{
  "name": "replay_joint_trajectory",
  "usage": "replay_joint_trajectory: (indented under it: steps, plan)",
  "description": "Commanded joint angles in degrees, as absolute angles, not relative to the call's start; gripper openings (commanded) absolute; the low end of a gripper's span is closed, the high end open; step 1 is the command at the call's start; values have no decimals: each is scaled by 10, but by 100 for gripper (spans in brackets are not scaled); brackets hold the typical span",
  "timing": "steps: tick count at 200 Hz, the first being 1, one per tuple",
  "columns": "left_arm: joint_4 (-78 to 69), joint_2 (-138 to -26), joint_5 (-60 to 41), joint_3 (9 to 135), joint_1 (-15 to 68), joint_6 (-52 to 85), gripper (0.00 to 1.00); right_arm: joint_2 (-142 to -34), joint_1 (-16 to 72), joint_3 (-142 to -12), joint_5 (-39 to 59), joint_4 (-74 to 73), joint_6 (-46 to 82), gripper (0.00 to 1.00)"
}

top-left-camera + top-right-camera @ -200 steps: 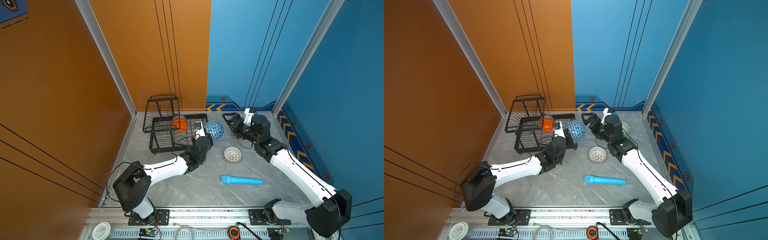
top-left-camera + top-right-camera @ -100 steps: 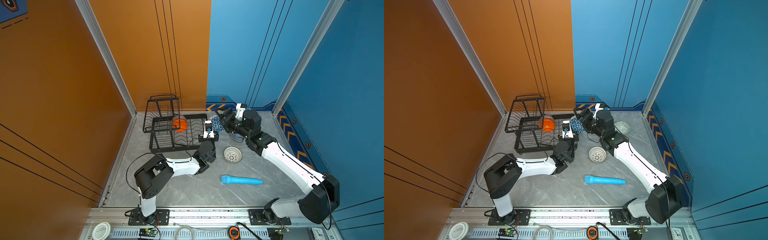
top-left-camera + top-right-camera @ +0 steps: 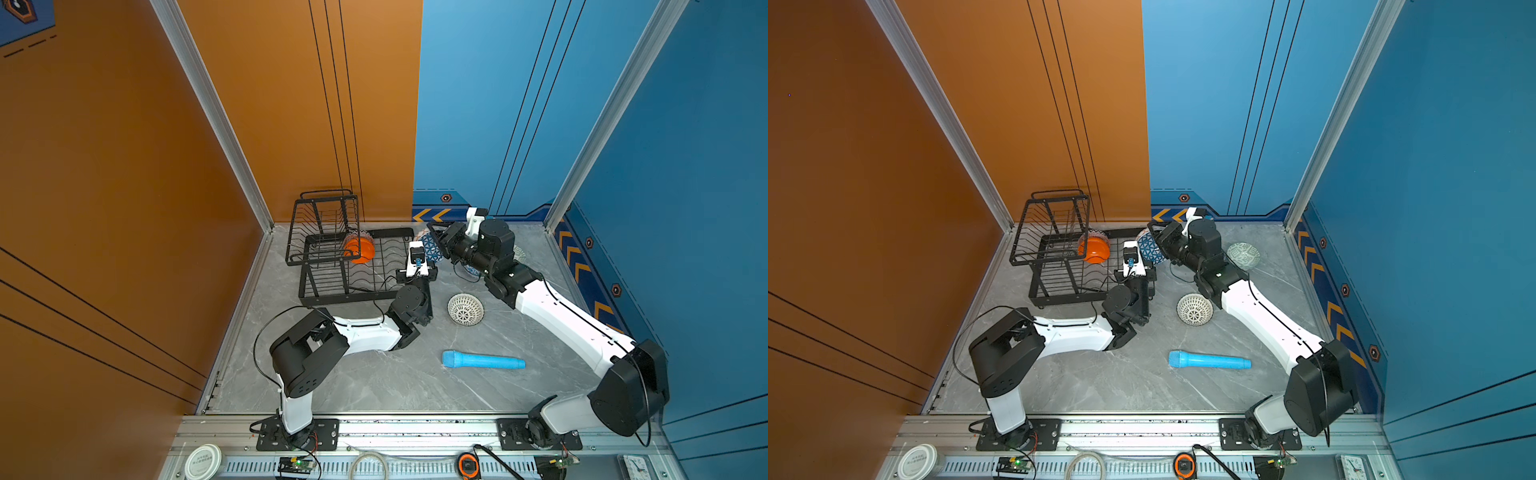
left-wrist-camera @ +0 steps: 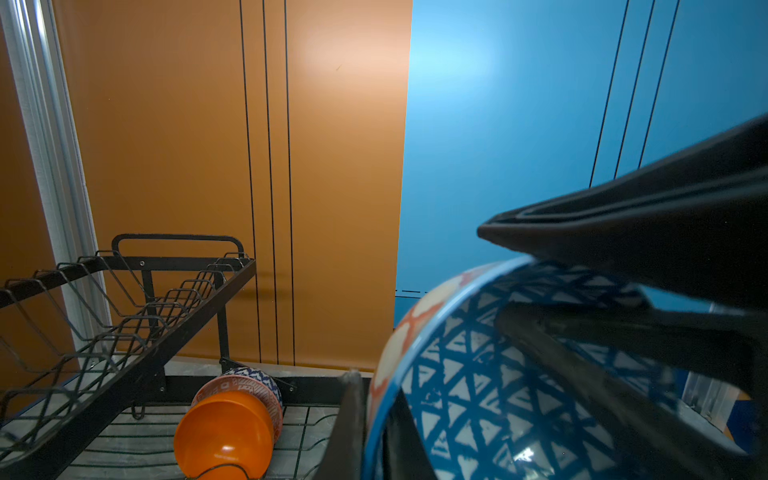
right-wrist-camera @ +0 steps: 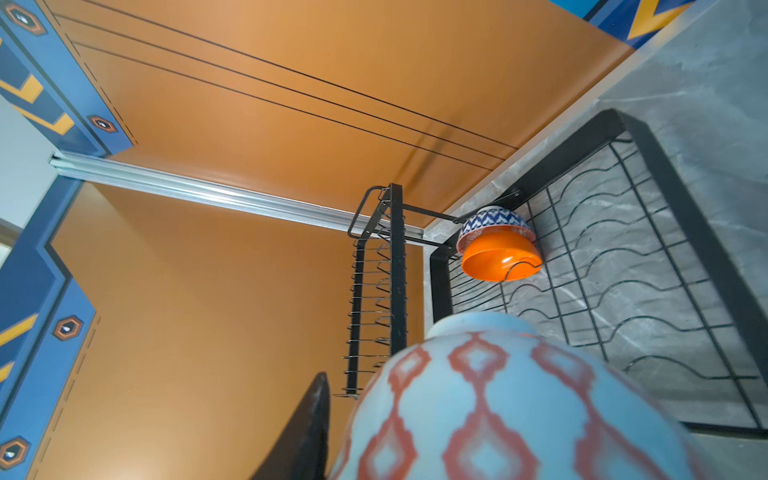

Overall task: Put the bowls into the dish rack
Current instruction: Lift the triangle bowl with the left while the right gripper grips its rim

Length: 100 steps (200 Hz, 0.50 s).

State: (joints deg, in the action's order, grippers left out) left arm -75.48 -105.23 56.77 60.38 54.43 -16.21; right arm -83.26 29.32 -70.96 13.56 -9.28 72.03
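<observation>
**Two pincers on one bowl, just short of the rack**

- Left pincer [image 4: 372,401]: clenched on the near rim of a bowl [image 4: 478,395] with blue triangles inside and orange diamonds outside. One finger sits on each side of the wall. The bowl is held on edge, clear of the surface [image 3: 374,382].
- Right pincer [image 4: 498,274]: comes in opposite the left one and straddles the far rim, one finger outside and one inside. Cannot tell whether it actually bites.
- Dish rack [image 3: 316,259]: just beside the left pincer, on the side away from the right pincer. Its lower tray holds an orange bowl [image 4: 224,440] on edge, with a patterned bowl [image 4: 249,376] nested behind it.
- Not yet loaded: an upturned white dotted bowl [image 3: 465,309] between the two arms and a pale green bowl [image 3: 1244,254], behind the right pincer beside its arm.

Risks, as judged:
- If the left pincer lets go before the right has firm hold, the glossy rim may slip and the bowl would drop.
- If both grip and the arms pull apart, the bowl could twist out of one pinch.
- The pincers are crowded together, so fingers may knock.
- The swing toward the rack passes its frame, and a clipped wire could jolt the bowls already standing there.
</observation>
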Motion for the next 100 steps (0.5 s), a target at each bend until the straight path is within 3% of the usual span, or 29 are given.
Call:
replay_joint_trajectory:
  steps: [1, 29, 70, 100]
  plan:
    - [-806, -1034, 554, 605, 539, -169, 0, -846, 287, -722, 124, -110, 711, 20]
    - [-806, -1031, 552, 604, 535, -171, 0, -851, 289, -727, 124, -113, 712, 0]
    - [-806, -1027, 554, 599, 532, -173, 3, -851, 290, -726, 125, -119, 707, 0]
    - [-806, -1021, 555, 594, 531, -170, 23, -853, 291, -725, 127, -126, 704, 0]
